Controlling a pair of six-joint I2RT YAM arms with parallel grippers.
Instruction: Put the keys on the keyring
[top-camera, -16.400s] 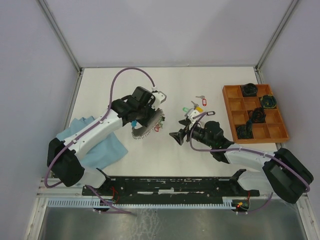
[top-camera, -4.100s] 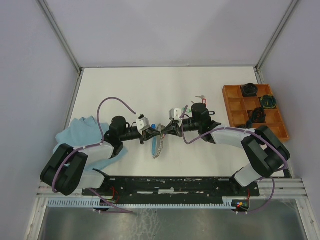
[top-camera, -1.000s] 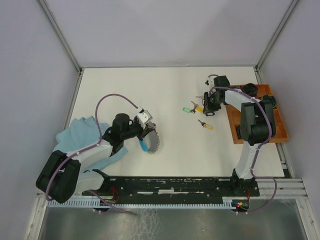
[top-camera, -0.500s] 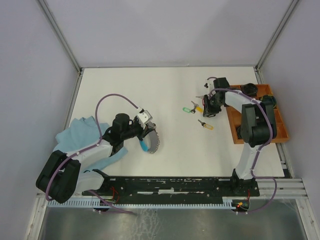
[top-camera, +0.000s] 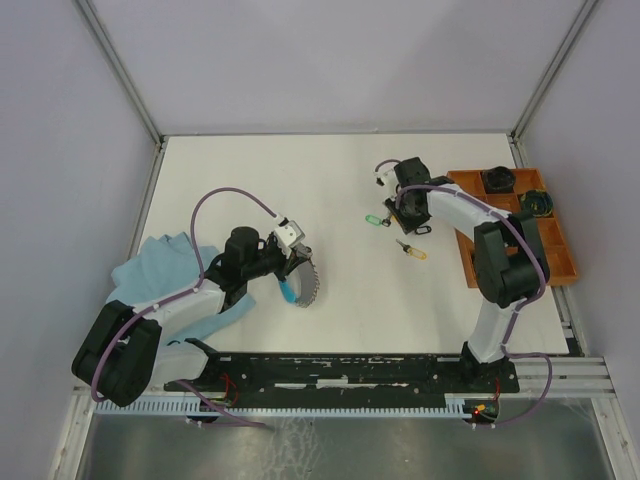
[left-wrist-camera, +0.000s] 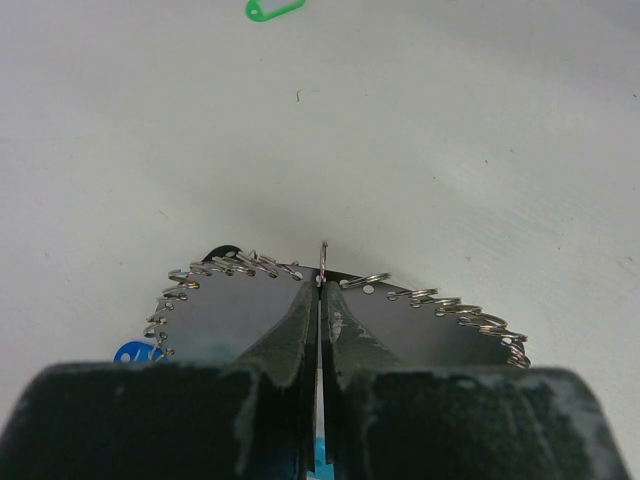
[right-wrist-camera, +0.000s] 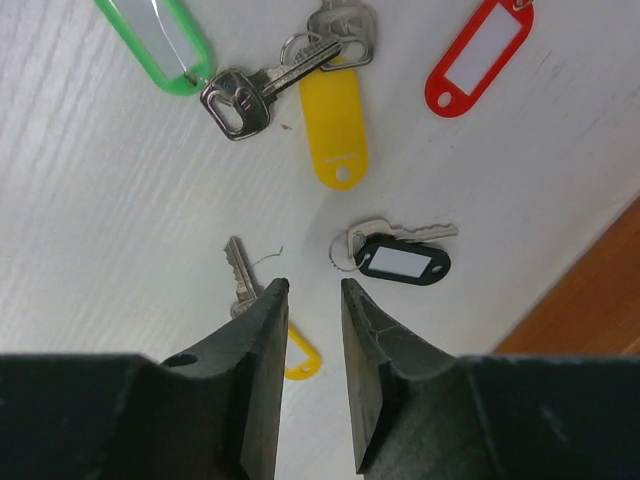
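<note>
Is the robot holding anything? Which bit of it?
The left gripper pinches the big thin grey metal keyring at its edge, beside the blue sleeve. The right gripper holds nothing, open above the small silver keys.

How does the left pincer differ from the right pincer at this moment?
The left pincer is shut on the keyring; the right pincer is open and holds nothing. The left is far from the loose keys; the right hangs just above them. Both are dark.
</note>
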